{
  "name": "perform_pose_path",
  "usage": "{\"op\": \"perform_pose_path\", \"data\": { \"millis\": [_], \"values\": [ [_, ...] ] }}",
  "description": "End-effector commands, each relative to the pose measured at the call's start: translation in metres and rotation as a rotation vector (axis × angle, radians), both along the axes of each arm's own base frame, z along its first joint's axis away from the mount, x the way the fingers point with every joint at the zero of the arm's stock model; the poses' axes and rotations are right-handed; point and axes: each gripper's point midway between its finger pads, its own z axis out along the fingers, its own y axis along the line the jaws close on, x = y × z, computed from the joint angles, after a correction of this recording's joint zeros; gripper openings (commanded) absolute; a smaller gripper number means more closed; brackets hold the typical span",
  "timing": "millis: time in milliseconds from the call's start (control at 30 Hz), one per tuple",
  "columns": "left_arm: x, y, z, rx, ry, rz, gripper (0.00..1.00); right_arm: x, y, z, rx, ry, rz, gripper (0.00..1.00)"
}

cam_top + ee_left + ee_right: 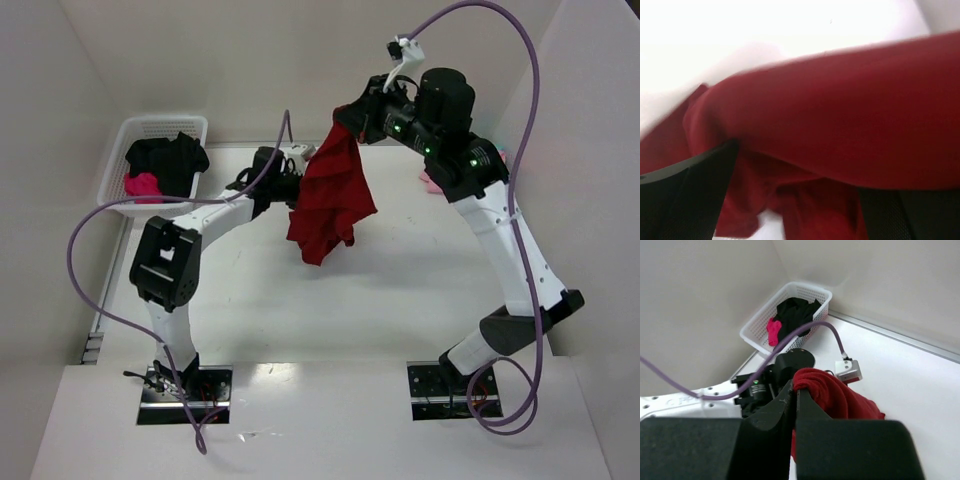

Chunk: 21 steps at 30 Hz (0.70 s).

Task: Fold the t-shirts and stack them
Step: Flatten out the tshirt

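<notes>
A dark red t-shirt [330, 200] hangs bunched in the air over the back middle of the table. My right gripper [348, 118] is shut on its top edge, and in the right wrist view the jaws [796, 385] pinch a fold of the red cloth [840, 400]. My left gripper [298, 178] is at the shirt's left side, open wide. Red cloth [840, 115] fills the left wrist view and drapes between and over the dark fingers [685, 200]. A light pink t-shirt [430, 183] peeks out behind the right arm.
A white basket [160, 122] stands at the back left, holding a black t-shirt [170, 158] and a magenta one [142, 185]; the right wrist view shows the basket [805, 287] too. Walls close in on the left, back and right. Purple cables loop over both arms.
</notes>
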Motion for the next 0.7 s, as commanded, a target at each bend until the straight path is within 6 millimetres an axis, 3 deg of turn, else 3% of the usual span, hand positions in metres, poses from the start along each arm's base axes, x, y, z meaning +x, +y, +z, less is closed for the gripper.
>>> {"op": "perform_pose_path", "data": {
  "millis": [0,67,100,167,233,267,333,400,433,533,567,667],
  "values": [
    [0.019,-0.006,-0.012,0.028,-0.067,0.044,1.0,-0.029,-0.027,0.038,0.054,-0.109,-0.065,0.0],
    [0.016,-0.013,-0.022,0.02,-0.071,0.026,0.98,-0.025,-0.028,0.027,0.044,-0.094,-0.082,0.0],
    [0.015,-0.014,-0.03,0.022,-0.055,0.018,0.96,-0.029,-0.033,0.033,0.052,-0.106,-0.098,0.0],
    [0.01,-0.02,-0.029,-0.008,-0.053,-0.029,0.74,-0.03,-0.036,0.032,0.052,-0.106,-0.107,0.0],
    [0.013,-0.024,-0.021,-0.036,-0.054,-0.026,0.45,-0.029,-0.04,0.031,0.043,-0.109,-0.13,0.0],
    [0.014,-0.024,-0.013,-0.041,-0.066,-0.026,0.21,-0.025,-0.043,0.026,0.036,-0.101,-0.157,0.0],
    [0.017,-0.021,-0.001,-0.039,-0.093,-0.002,0.0,-0.022,-0.05,0.024,0.034,-0.098,-0.186,0.0],
    [0.019,-0.012,0.026,-0.011,-0.156,0.033,0.0,-0.022,-0.058,0.023,0.036,-0.103,-0.215,0.0],
    [0.021,-0.009,0.025,0.014,-0.156,0.049,0.0,-0.021,-0.059,0.026,0.042,-0.112,-0.225,0.0],
    [0.028,0.009,0.06,0.081,-0.234,0.123,0.0,-0.012,-0.079,0.025,0.04,-0.112,-0.312,0.0],
    [0.026,0.025,0.098,0.101,-0.28,0.17,0.0,-0.004,-0.09,0.021,0.025,-0.109,-0.358,0.0],
    [0.029,0.072,0.171,0.105,-0.391,0.337,0.0,0.003,-0.114,0.02,0.011,-0.115,-0.447,0.0]
  ]
}}
